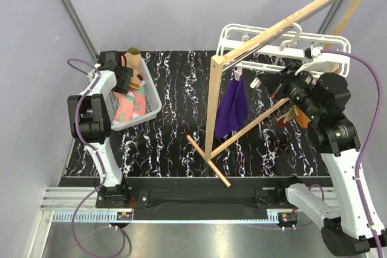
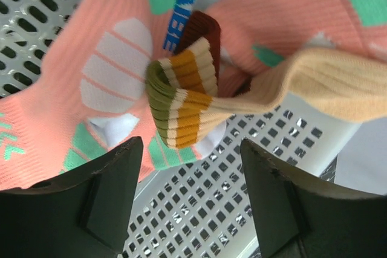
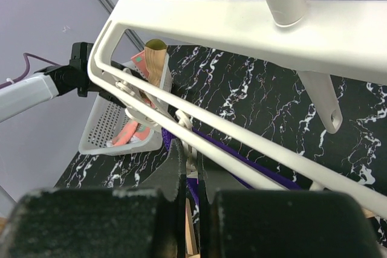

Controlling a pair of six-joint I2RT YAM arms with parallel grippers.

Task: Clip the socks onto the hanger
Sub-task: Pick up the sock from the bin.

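A robotics lab test cell is showing here. Two robot arms, the left arm and the right arm, are standing bolted to an aluminium rail along the near edge of a black marble-patterned table. Purple cables are looping off them. Plain pale lilac-grey panels are closing in the far and left edges, and a metal strut is running up behind the far left corner.
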